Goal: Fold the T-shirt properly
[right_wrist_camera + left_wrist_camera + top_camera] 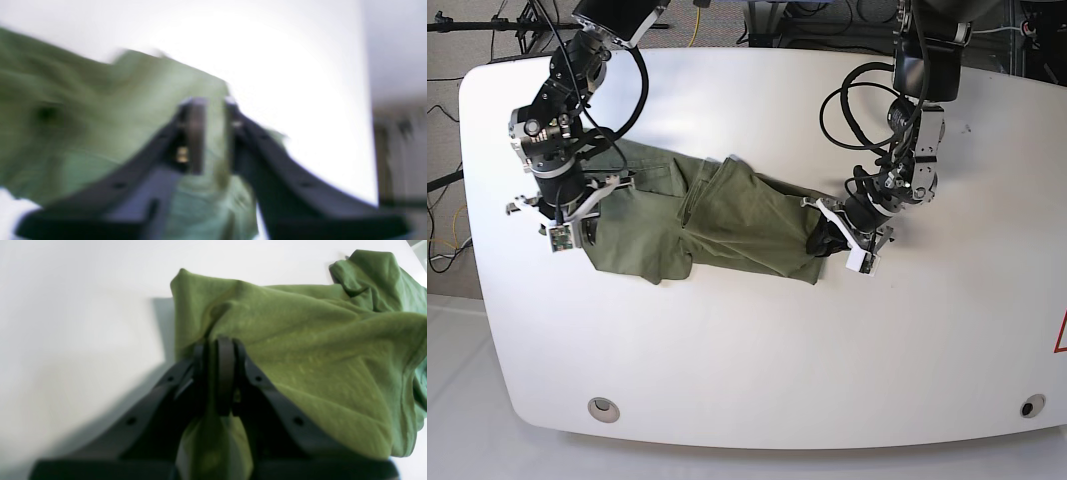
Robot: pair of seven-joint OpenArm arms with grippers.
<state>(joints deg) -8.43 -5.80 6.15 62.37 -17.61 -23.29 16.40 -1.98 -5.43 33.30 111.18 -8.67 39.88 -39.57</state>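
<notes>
Two pincers, left pincer and right pincer, at opposite T-shirt ends.

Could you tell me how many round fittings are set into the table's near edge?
2: one round fitting near the front-left corner, another near the front-right corner of the table.

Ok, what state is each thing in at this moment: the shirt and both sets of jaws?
T-shirt: bunched lengthwise across the table, not folded flat.
Left gripper: jaws shut on the T-shirt's edge.
Right gripper: jaws parted above the cloth, holding nothing.
</notes>
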